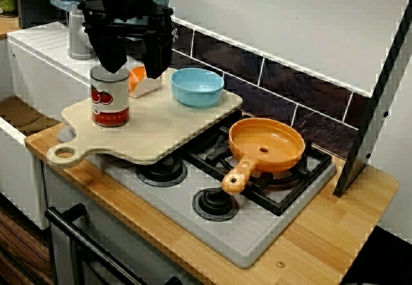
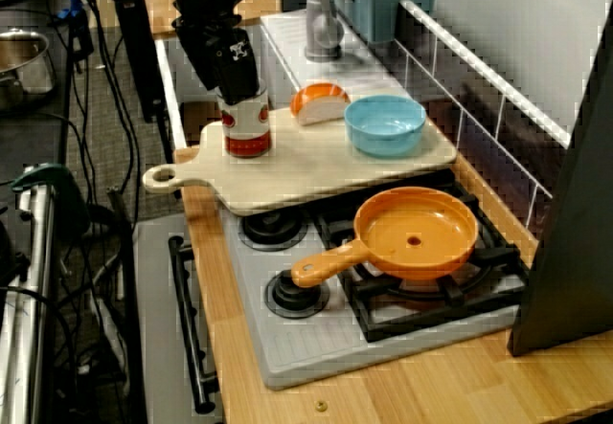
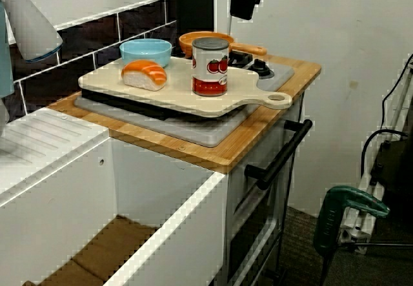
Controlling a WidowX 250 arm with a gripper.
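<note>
**View across the hob, tiles behind.**
- Gripper (image 1: 133, 71) low over the rear left of the board (image 1: 161, 130), fingers spread wide, nothing between them.
- Left finger overlapping the top of the can (image 1: 109, 101) from behind. Contact or gap not possible to tell from here.
- Can upright near the board's handle end.
- Bread (image 1: 137, 79) just beside the can, partly behind the right finger. Bowl (image 1: 197, 87) further along the board.
- Pan (image 1: 266, 145) on the rear burner of the hob (image 1: 257, 233), well apart from the can.

**View along the counter from the pan end.**
- Gripper (image 2: 239, 91) above and to the left of the can (image 2: 247, 129), one finger hiding the other, so the spread is not readable here.
- Can standing flat on the board (image 2: 316, 166), not tilted and not raised.
- Bread (image 2: 321, 103) and bowl (image 2: 385, 124) side by side to the right of it. Pan (image 2: 415, 233) in front, handle towards the counter edge.

**View from the sink end.**
- Gripper (image 3: 245, 8) hanging at the top edge, with clear air between it and the can (image 3: 210, 66).
- Can upright on the board (image 3: 161, 89), near the handle end, label facing out.
- Bread (image 3: 144, 74) to its left, bowl (image 3: 146, 52) behind that, pan (image 3: 187, 39) peeking out past the can.

**Progress, as judged.**
- Positioning near the can only.
- No grasp closed, no lift, nothing shifted off the board.
- All handling of the can yet undone.
</note>
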